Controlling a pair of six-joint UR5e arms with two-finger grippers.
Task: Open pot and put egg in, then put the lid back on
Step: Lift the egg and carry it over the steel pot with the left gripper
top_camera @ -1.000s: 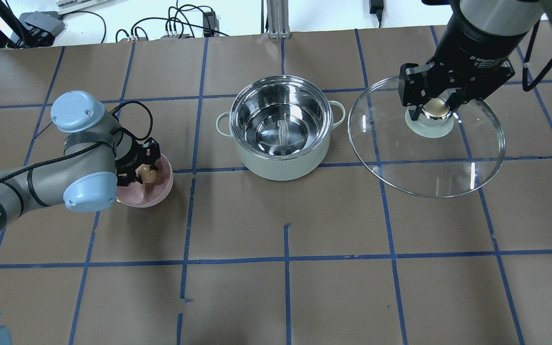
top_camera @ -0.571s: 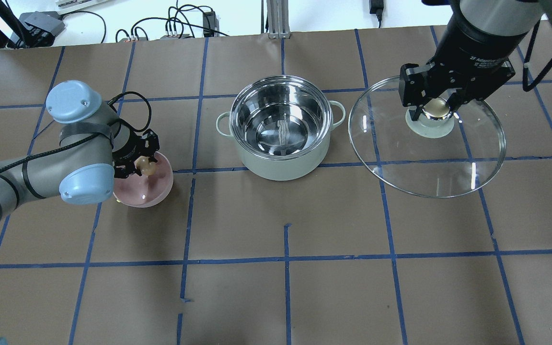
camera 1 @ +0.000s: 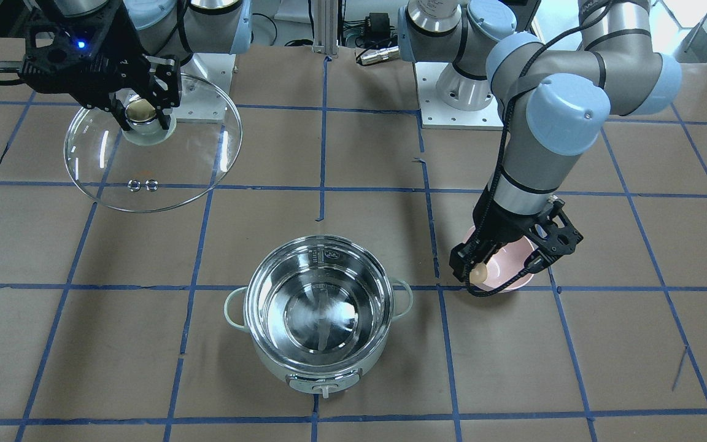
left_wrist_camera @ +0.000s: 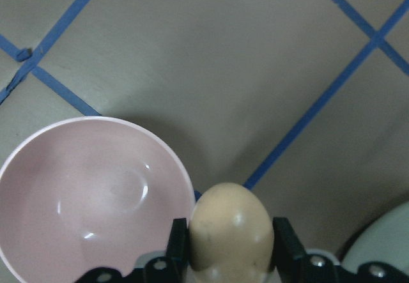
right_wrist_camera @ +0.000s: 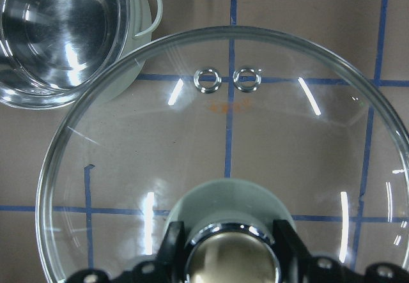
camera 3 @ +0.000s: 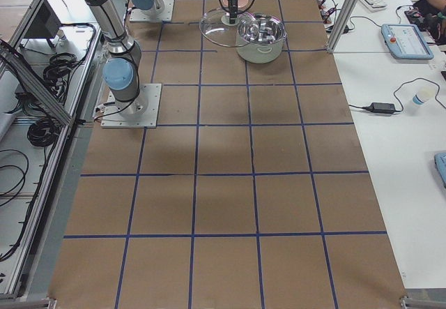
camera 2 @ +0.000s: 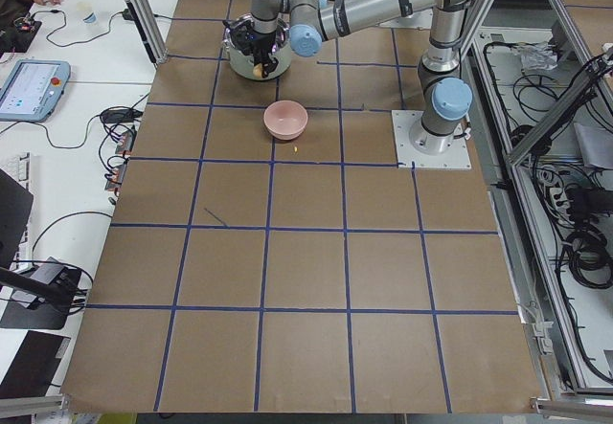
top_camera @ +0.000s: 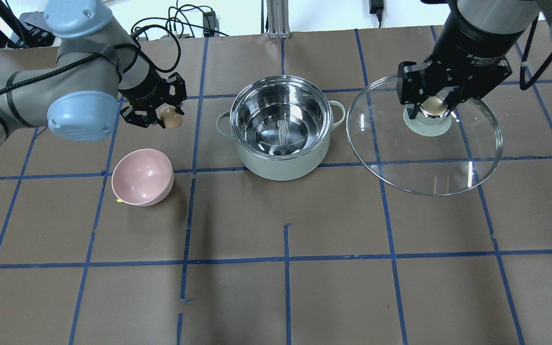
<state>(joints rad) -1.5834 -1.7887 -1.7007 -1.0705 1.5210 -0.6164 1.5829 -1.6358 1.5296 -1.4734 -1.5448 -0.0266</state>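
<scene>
The left gripper (camera 1: 480, 271) is holding the egg (camera 1: 479, 272) at the edge of the bowl (camera 1: 515, 274), at three o'clock from the pot (camera 1: 320, 367); the right gripper (camera 1: 142, 114) is clasping the lid (camera 1: 163, 169) between ten and eleven o'clock.

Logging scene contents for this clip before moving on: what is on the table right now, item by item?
pot: one, mint-white outside, steel inside, table centre, open and empty.
lid: one, clear glass, beside the pot on the robot's right.
egg: one, tan, in the air between bowl and pot.
bowl: one, pink, empty, on the robot's left of the pot.
table: one, brown cover with blue tape grid.
left gripper: one, black, shut on the egg.
right gripper: one, black, shut on the lid.
</scene>
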